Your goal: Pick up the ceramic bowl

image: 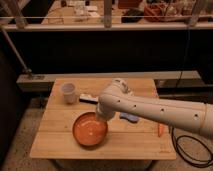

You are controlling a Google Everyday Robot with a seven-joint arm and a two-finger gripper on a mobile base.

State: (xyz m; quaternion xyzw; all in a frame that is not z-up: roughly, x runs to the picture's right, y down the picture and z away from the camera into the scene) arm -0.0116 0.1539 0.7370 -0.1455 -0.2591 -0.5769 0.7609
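Wooden table (55, 142) holds white cup (69, 93) at back left, blue item (131, 118) mid-right, orange carrot (160, 130) near right edge. Gripper (101, 116) above table centre.

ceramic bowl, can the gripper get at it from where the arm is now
Probably yes. The gripper hovers above the far rim of the ceramic bowl, and nothing lies between them. The white cup and the blue object stand off to the sides on the table.

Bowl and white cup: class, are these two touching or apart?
Apart. The camera view shows bare tabletop between the bowl and the cup. The gripper hovers above the bowl's rim.
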